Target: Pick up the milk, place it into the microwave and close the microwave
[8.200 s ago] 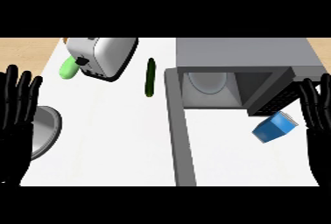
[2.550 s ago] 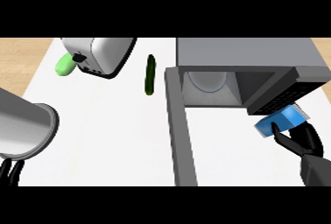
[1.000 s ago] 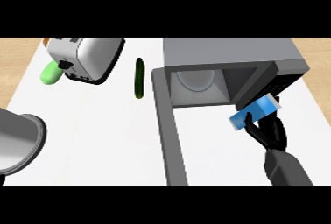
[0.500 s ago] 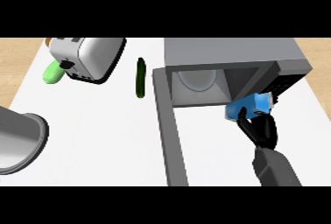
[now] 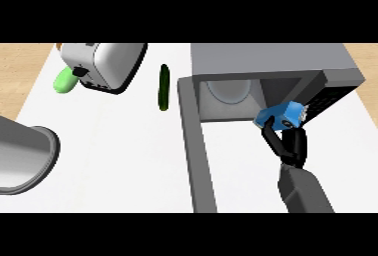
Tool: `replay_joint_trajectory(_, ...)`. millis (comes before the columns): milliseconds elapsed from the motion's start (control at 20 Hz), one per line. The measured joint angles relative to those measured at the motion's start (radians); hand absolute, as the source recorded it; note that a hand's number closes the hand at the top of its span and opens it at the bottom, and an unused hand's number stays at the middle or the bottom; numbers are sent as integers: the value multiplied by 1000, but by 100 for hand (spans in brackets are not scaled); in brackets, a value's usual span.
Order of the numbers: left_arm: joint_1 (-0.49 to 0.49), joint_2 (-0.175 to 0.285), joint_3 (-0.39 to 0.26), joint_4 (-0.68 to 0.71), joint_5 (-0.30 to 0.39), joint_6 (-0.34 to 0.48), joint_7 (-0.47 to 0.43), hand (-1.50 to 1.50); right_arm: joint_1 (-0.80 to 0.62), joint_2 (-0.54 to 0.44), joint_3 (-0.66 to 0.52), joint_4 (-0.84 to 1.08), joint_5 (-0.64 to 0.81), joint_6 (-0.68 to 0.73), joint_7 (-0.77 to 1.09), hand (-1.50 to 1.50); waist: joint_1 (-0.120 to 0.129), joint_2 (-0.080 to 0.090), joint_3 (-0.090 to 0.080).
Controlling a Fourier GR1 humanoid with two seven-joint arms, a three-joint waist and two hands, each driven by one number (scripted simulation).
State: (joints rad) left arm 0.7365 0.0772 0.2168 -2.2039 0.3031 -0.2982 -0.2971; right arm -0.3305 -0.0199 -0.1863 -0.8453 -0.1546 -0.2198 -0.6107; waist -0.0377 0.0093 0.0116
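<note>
Head view, the only one:

- Right hand [image 5: 285, 143]: comes up from the lower edge on a dark grey forearm [image 5: 303, 191]. The black fingers are curled up around the underside of the milk [image 5: 283, 115], pinching it from below.
- Milk: blue carton, tilted, held clear of the counter [image 5: 111, 150]. It sits at the right end of the microwave [image 5: 269, 59] opening and overlaps the dark control panel [image 5: 322, 101]. Can't tell whether it's past the front edge or just in front of it.
- Microwave: top right of the counter, with its cavity facing the robot. A pale round turntable [image 5: 231, 93] shows inside.
- Microwave door [image 5: 196, 155]: swung wide open from the left side of the opening. It shows as a narrow grey bar running to the view's lower edge. Bare counter lies between the door and the right forearm.
- Left hand: not visible.
- A big light grey cylinder [image 5: 22, 156] with a rimmed open end fills the left edge. Can't tell what it is.
- Toaster [image 5: 103, 65]: top left, set at an angle.
- A light green rounded item [image 5: 65, 80] sits just beside the toaster's left end. Touching or not, can't tell.
- A dark green cucumber [image 5: 164, 93] lies lengthwise between the toaster and the microwave, close to the microwave's left wall and apart from the toaster.
</note>
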Motion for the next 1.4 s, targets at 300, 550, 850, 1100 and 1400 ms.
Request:
replay_joint_trajectory(300,-26,26,29,28,33,-20,4,-150,-2,8,23,-24,12,-116,61,150,6,3,-1)
replay_joint_trajectory(550,-58,43,44,55,43,-27,5,-150,-4,12,29,-24,11,-172,61,150,20,5,-3)
replay_joint_trajectory(850,-77,56,49,82,53,-42,5,-150,2,3,40,-31,5,-220,44,150,40,10,4)
replay_joint_trajectory(1100,-102,67,53,100,59,-49,7,-150,2,1,51,-35,9,-290,27,150,53,18,9)
replay_joint_trajectory(1400,-132,83,53,121,68,-61,11,-150,8,-15,75,-25,47,-421,7,150,79,27,14)
